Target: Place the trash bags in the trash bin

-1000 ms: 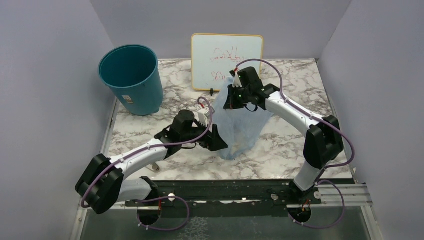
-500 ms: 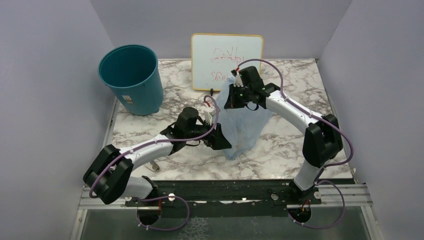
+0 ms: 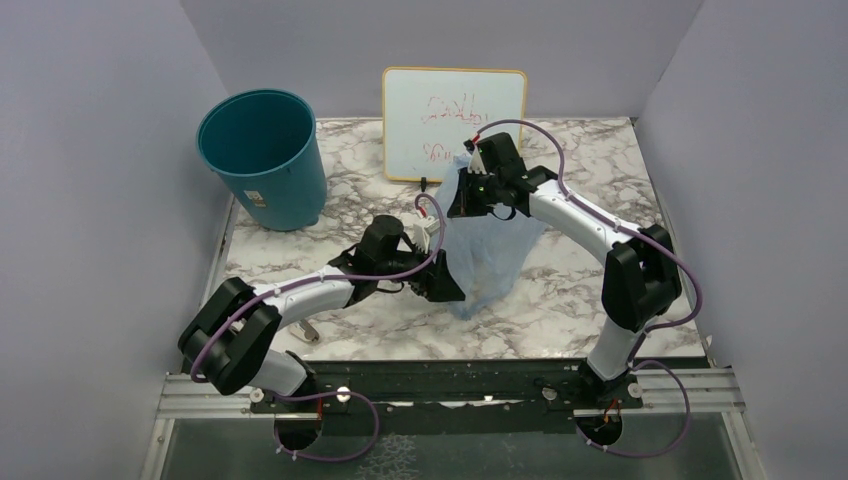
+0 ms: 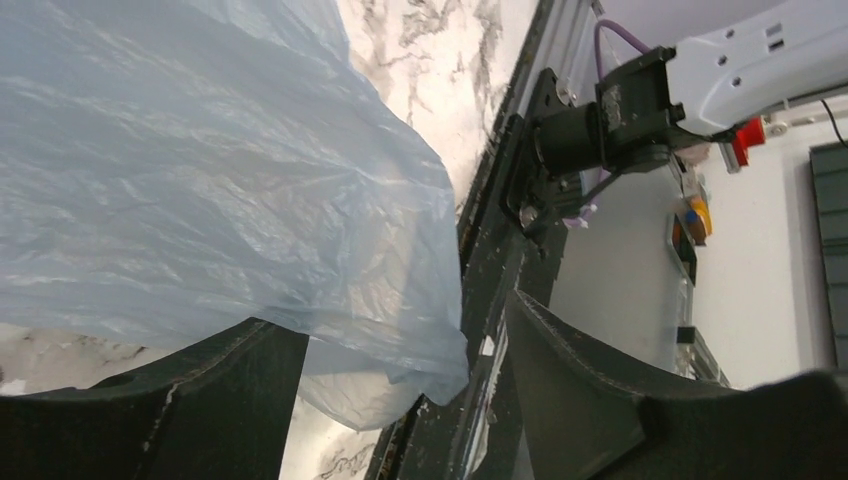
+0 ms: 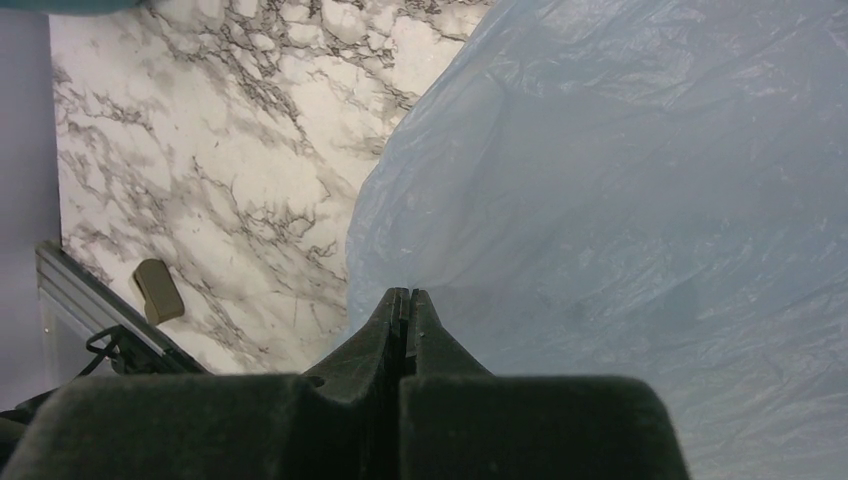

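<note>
The trash bag (image 3: 490,250), thin crinkly light-blue plastic, hangs from my right gripper (image 3: 460,205) above the middle of the marble table, its bottom resting on the tabletop. In the right wrist view the right gripper (image 5: 405,295) is shut on the bag's film (image 5: 620,200). My left gripper (image 3: 445,282) is open at the bag's lower left side. The left wrist view shows a fold of the bag (image 4: 200,180) sagging between the spread fingers of that gripper (image 4: 395,320). The teal trash bin (image 3: 265,160) stands upright at the back left, apart from both grippers.
A whiteboard (image 3: 453,120) with red scribbles leans on the back wall behind the bag. A small tan object (image 3: 310,333) lies near the front edge by the left arm. Lilac walls close in three sides. A metal rail (image 3: 450,385) runs along the front.
My left arm has reached further right, bringing its open jaws up to the bag's lower part. The right gripper still holds the bag up in the same spot.
</note>
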Controlling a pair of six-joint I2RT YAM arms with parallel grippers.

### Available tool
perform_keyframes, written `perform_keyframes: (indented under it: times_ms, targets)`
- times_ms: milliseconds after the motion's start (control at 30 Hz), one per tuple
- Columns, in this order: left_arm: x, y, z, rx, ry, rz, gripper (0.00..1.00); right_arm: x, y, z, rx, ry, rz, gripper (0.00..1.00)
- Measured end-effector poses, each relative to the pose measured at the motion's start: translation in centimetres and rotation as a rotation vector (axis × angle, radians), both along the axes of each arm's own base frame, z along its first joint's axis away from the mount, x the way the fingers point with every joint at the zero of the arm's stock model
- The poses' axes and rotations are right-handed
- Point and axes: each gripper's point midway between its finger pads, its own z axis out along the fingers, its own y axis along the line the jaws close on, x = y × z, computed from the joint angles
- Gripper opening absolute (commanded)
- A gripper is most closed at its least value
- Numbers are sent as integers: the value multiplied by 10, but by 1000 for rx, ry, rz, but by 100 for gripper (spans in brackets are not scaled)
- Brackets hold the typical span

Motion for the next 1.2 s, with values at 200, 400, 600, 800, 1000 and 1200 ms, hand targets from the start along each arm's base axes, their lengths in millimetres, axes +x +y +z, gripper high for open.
perform_keyframes:
  times_ms: [200, 400, 600, 800, 1000, 1200]
  targets:
    - [8, 0, -5, 20, -7, 45, 36, 1, 1, 1, 8, 4, -10, 0]
    - [9, 0, -5, 19, -11, 44, 0, 2, 0, 1, 9, 1, -12, 1]
    - [9, 0, -5, 18, -9, 45, 0, 4, -6, 7, -5, -21, -22, 60]
    - [10, 0, -2, 14, -11, 54, 0, -11, -35, 37, -28, -124, -88, 78]
    - [15, -2, 13, -13, -51, 69, 0, -60, -61, 46, 45, -123, -137, 75]
    - [16, -2, 15, -17, -58, 71, 0, -111, -48, 2, 199, 74, -86, 58]
